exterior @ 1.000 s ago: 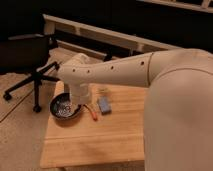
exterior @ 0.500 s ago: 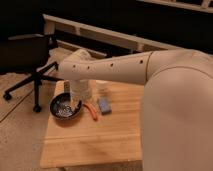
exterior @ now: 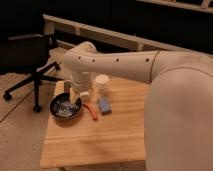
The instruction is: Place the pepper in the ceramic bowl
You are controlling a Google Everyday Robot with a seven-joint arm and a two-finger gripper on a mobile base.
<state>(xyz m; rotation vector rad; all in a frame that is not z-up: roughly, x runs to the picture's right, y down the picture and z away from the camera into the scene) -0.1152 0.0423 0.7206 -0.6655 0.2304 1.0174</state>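
Gripper (exterior: pixel 78 96) hangs well above glossy black ceramic bowl (exterior: pixel 52 106) rim, fingers wide, empty. Descending could clip the rim or nudge slender orange-red pepper (exterior: pixel 92 111) across wooden counter (exterior: pixel 100 142).

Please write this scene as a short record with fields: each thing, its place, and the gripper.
table: wooden
pepper: on table, between bowl and block
bowl: on table, pepper not inside
cup: on table, behind block
gripper: open, empty, well above bowl's rim, near pepper
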